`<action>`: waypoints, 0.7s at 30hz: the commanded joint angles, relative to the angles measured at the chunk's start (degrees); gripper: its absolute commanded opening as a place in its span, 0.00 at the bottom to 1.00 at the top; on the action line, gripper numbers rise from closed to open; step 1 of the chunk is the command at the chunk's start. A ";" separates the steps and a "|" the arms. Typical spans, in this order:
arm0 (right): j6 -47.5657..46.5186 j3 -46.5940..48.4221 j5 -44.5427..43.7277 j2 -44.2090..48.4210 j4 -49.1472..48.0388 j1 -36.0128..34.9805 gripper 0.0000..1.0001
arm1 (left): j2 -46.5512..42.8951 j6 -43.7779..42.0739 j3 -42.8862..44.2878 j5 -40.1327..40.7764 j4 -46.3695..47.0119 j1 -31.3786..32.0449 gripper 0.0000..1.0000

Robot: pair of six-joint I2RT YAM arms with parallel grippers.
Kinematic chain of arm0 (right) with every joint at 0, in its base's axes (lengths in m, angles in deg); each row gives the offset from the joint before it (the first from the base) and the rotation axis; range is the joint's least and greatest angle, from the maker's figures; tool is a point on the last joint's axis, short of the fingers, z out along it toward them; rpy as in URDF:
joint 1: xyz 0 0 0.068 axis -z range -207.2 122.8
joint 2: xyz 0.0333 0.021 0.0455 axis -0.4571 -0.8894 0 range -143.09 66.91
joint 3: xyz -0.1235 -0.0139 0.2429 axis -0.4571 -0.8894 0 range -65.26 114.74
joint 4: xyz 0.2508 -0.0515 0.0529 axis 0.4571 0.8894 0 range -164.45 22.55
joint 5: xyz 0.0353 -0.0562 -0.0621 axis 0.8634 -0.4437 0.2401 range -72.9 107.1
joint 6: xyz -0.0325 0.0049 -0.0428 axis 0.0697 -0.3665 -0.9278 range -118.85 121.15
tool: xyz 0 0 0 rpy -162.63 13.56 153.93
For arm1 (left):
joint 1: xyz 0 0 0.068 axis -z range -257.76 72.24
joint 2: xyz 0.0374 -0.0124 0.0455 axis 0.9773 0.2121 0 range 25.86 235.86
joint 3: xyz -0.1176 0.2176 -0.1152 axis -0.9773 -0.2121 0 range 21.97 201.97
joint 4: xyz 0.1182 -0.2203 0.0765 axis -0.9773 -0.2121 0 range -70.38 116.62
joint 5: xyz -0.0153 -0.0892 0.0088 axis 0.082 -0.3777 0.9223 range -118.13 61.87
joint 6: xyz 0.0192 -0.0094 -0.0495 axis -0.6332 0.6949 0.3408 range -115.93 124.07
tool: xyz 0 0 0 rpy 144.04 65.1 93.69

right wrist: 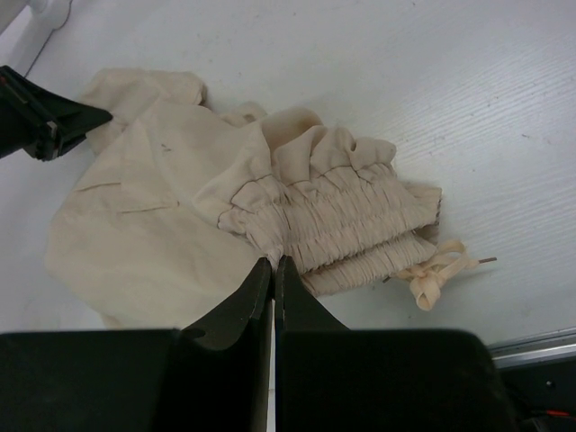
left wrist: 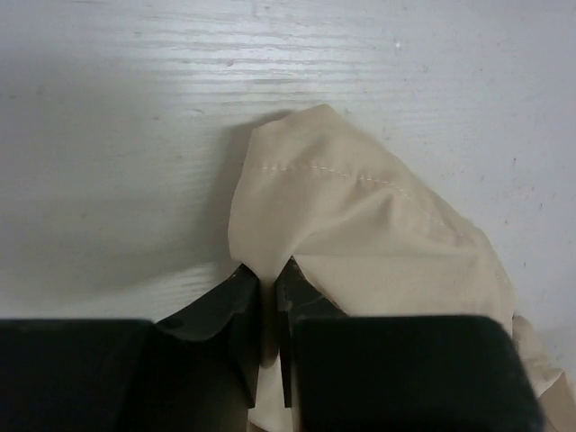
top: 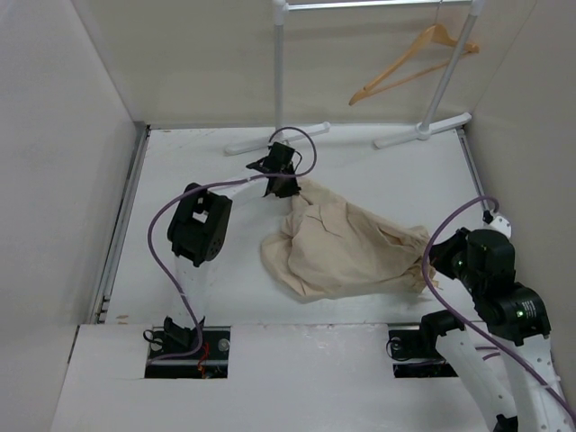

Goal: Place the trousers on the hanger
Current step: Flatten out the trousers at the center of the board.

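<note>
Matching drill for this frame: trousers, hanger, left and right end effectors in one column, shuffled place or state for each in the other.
1. trousers
2. hanger
3. left end effector
4. right end effector

A. shut on the gathered waistband
B. hanging on the white rack, far right
C. crumpled on the table between the arms
D. shut on a stitched far corner of the cloth

Pairs: 1-C, 2-B, 3-D, 4-A

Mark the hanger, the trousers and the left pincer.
hanger (top: 393, 64): top view, left wooden arm.
trousers (top: 346, 247): top view, middle of the cloth heap.
left pincer (left wrist: 268, 275): left wrist view, between its fingertips.
</note>
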 commanded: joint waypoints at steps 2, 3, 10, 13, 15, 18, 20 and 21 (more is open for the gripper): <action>-0.68 1.71 0.55 -0.65 -3.14 0.19 0.00 | -19.45 3.02 -4.91 9.86 0.41 -4.70 0.06; -0.69 2.24 0.46 -0.92 -3.32 0.19 0.00 | -25.06 3.37 -6.41 11.71 -0.12 -6.45 0.06; -0.77 10.84 -1.12 -3.64 -6.74 1.77 0.00 | -52.43 3.20 -4.06 20.24 -16.53 -22.35 0.06; -0.77 15.67 -1.48 -4.26 -6.83 2.29 0.00 | -57.97 3.29 -1.68 21.30 -23.13 -28.33 0.06; -0.86 19.45 -1.74 -4.26 -6.49 2.65 0.00 | -60.79 3.29 0.07 22.27 -27.52 -32.64 0.06; -1.21 24.55 -2.53 -3.82 -5.87 3.17 0.00 | -63.43 2.50 1.92 23.85 -32.71 -38.79 0.06; -2.00 25.62 -3.49 -3.47 -6.04 3.61 0.00 | -63.79 1.27 1.41 23.68 -34.57 -42.66 0.07; -2.27 25.10 -4.46 -3.73 -6.39 3.79 0.00 | -63.36 0.83 0.79 23.33 -35.10 -43.46 0.07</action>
